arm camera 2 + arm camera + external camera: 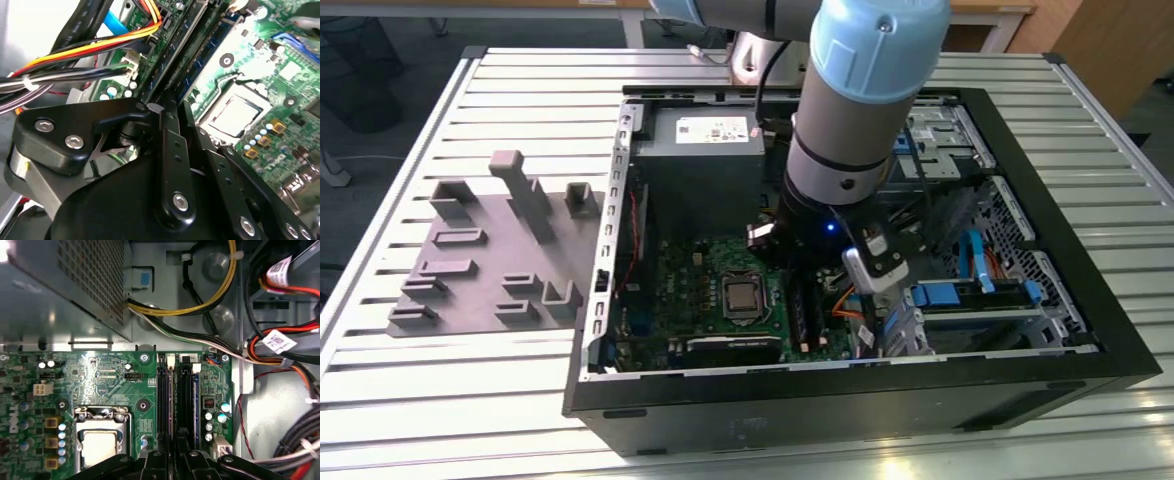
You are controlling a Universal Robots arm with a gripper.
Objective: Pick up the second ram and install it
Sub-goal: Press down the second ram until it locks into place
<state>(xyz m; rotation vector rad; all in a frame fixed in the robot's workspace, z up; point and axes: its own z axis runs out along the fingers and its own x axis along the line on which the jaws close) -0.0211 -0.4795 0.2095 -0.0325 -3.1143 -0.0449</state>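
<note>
Your gripper [172, 460] is down inside the open computer case [1067, 380], its fingers slightly open around the second ram [171, 400], which stands on edge in a motherboard slot beside the CPU socket [100, 440] (seating unclear). Farther back, cables [210, 340] crowd in; press off-line and the stick may jam.

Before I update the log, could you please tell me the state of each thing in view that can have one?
computer case: lying on its side, side panel off, inside exposed.
processor: bare in its socket, no cooler on it.
second ram: upright along a slot line under the claw; whether it is fully seated cannot be told.
claw: inside the case, directly above the memory slots.
</note>
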